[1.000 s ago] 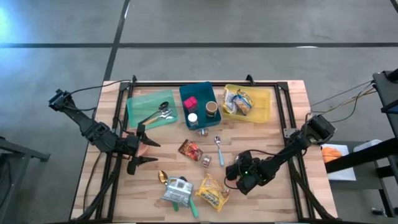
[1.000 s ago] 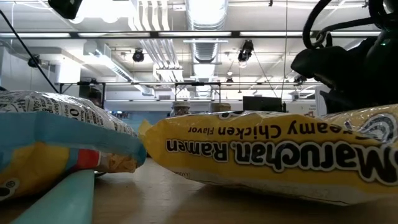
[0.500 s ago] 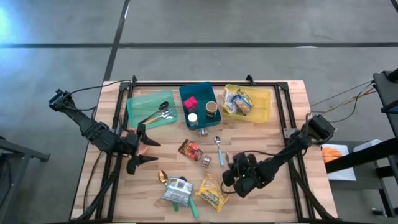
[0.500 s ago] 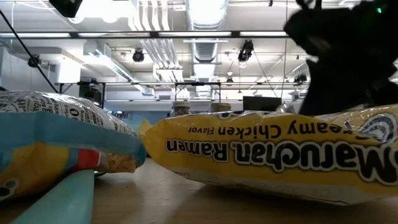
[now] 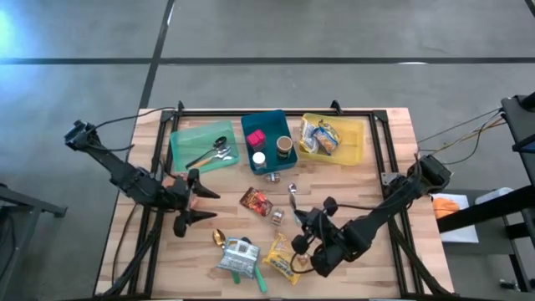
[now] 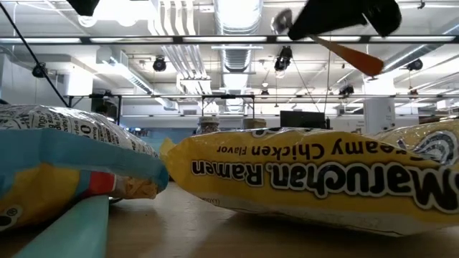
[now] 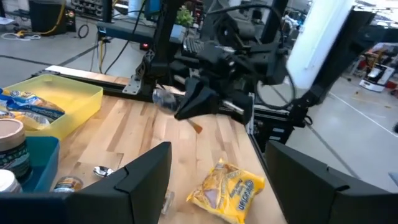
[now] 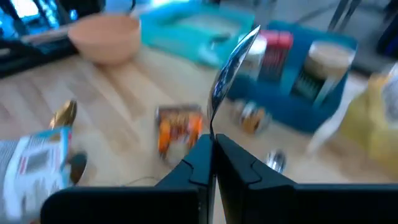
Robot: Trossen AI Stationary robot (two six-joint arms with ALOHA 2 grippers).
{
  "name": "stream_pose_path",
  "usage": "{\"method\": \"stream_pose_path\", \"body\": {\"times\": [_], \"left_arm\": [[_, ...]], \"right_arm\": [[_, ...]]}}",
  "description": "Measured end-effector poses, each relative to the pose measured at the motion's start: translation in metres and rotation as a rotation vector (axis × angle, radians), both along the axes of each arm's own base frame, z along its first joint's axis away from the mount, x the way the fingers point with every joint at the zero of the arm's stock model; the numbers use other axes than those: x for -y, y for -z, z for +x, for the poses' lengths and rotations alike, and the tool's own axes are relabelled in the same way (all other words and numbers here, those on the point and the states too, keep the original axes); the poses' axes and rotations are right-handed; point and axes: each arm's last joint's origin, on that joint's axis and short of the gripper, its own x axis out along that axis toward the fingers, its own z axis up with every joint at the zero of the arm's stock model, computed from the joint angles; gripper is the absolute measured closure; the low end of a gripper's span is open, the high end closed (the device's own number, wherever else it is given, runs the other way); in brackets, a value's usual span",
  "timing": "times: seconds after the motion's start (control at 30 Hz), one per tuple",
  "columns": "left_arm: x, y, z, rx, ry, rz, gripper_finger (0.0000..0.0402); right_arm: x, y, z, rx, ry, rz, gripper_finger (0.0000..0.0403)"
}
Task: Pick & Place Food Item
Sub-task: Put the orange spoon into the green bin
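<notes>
My right gripper [image 5: 304,224] hangs over the table's middle, shut on a spoon [image 8: 233,59] with a silver bowl and an orange handle end [image 6: 371,65]. Just on the near side of it lies a yellow ramen packet [image 5: 284,257], flat on the wood. A white-and-blue food bag [image 5: 236,255] lies left of the packet, and a red snack packet [image 5: 256,201] lies farther in. My left gripper [image 5: 194,206] waits open near the table's left side, above a peach bowl [image 8: 106,36]. My right gripper pinches the spoon's handle [image 8: 211,132] between its two fingers, partway along it. The silver bowl [image 7: 163,98] sticks out past the fingers on one side and the orange end [image 7: 196,127] on the other. The spoon is tilted and lifted clear of the table.
Along the far edge stand a green tray [image 5: 180,149] with spoons, a blue bin [image 5: 247,127] with a cup and a red box, and a yellow bin [image 5: 358,144] with food packets. A gold spoon [image 5: 218,238] and a small can [image 5: 276,216] lie loose.
My right gripper has risen and gone toward the table's left and far edge, rolling its wrist. The spoon, which lay flat on the wood, now hangs tilted in the air, clear of the table.
</notes>
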Motion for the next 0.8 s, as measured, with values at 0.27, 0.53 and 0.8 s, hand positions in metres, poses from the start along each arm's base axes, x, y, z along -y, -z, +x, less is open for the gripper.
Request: {"method": "stream_pose_path", "body": {"times": [0.27, 0.53, 0.8], "left_arm": [[0.008, 0.008, 0.037, -0.027, -0.056, 0.024, 0.0136], [0.028, 0.009, 0.077, -0.005, 0.126, 0.035, 0.0136], [0.033, 0.004, 0.085, -0.015, 0.135, 0.046, 0.0136]], "right_arm": [[0.0, -0.02, 0.003, 0.06, 0.029, -0.184, 0.0395], [-0.004, -0.042, 0.009, 0.099, -0.018, -0.224, 0.0395], [-0.009, -0.084, 0.033, 0.202, -0.268, -0.238, 0.0395]]}}
